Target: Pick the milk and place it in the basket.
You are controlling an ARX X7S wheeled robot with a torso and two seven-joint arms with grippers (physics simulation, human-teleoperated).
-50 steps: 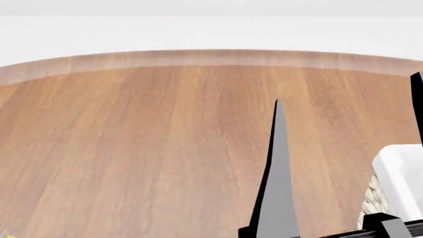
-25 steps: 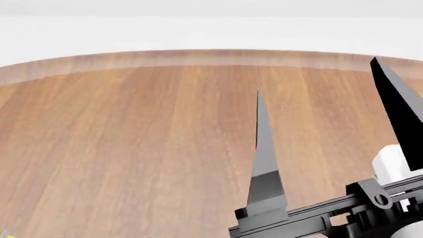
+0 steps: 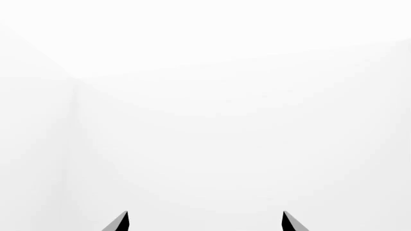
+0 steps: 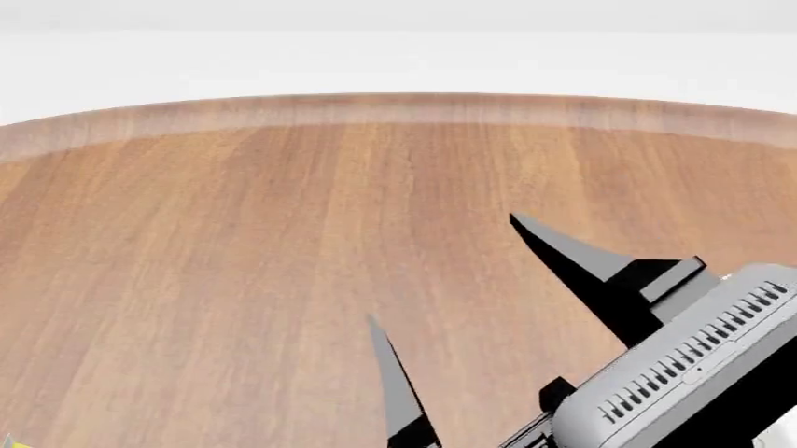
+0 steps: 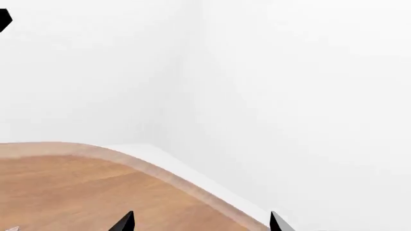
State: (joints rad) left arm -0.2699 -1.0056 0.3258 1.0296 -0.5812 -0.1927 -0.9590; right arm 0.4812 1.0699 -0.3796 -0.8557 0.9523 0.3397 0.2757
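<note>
right gripper (image 4: 454, 280): swung from near-upright to tilted, tips pointing toward the counter's far left, grey vented body risen into head view at lower right | fingers: left one dropped lower, right one shifted in from the edge, spread wide | basket corner: was lower right, hidden behind the gripper now

A round wooden tabletop (image 4: 249, 271) fills most of the head view, from the lower edge up to a curved far rim with a paler band along it in the upper part of the frame. Its grain runs in long reddish-brown streaks toward the viewer. Beyond the rim lies a white floor or wall (image 4: 398, 56), plain and unmarked. At the extreme lower left corner a tiny yellow sliver (image 4: 6, 441) shows, too small to identify. In the right wrist view the tabletop's curved edge (image 5: 160, 168) meets white walls (image 5: 289, 96).
</note>
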